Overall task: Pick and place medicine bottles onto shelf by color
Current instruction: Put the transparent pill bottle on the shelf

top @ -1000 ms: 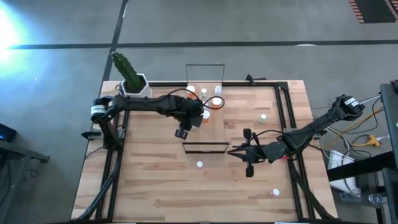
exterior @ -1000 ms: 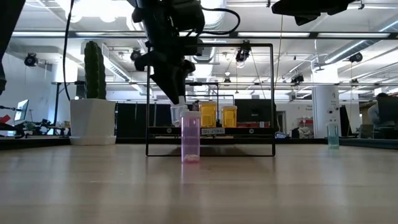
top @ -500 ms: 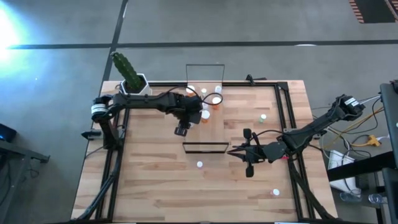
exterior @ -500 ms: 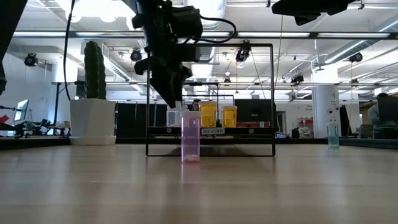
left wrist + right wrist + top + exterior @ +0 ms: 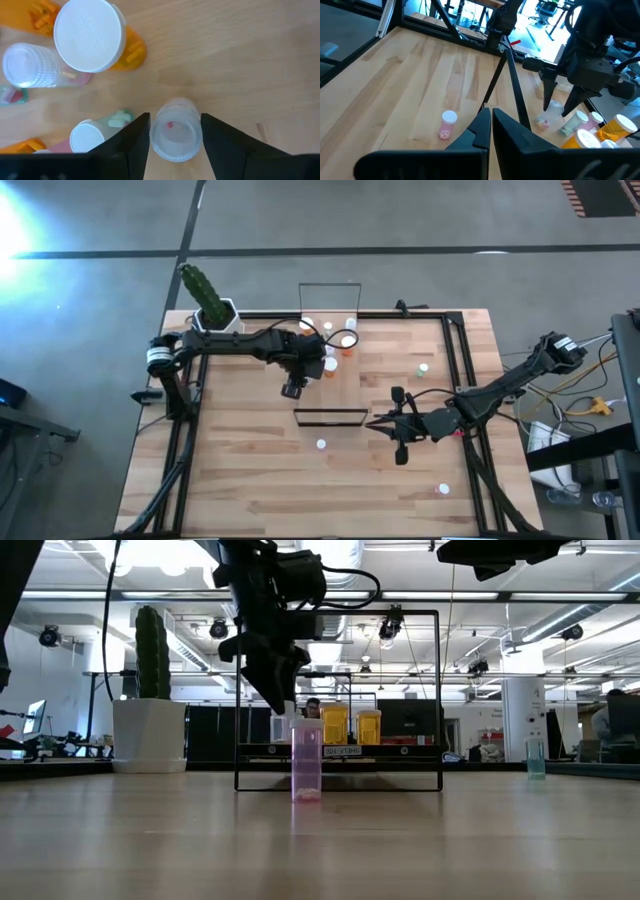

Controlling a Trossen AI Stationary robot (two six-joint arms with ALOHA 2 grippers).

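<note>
Left arm: stretched out long from the left side of the table toward the middle, bent a bit near the wrist. Left gripper: pointing straight down at the table, just in front of a bunch of little bottles.

Fingers: spread apart, one on each side of a clear bottle. Very close to its sides; cannot tell if touching.

Clear bottle: standing up on the wood, cap up, long way going up and down. Seen from right above in the left wrist view, so only the round top shows, with a small red bit inside.

Near it: a big orange bottle with a white cap and a pale pink one, both standing up too.

Right arm: coming in from the right side, held high, reaching toward the middle of the table. Right gripper: pointing sideways at the end of the shelf, fingers pressed together, holding nothing.

Close to the camera in the low view: a pink bottle, alone, standing straight, cap on top, in front of the wire frame. Behind the frame: two orange bottles, upright, side by side.

In the far left corner: a cactus in a white pot.
</note>
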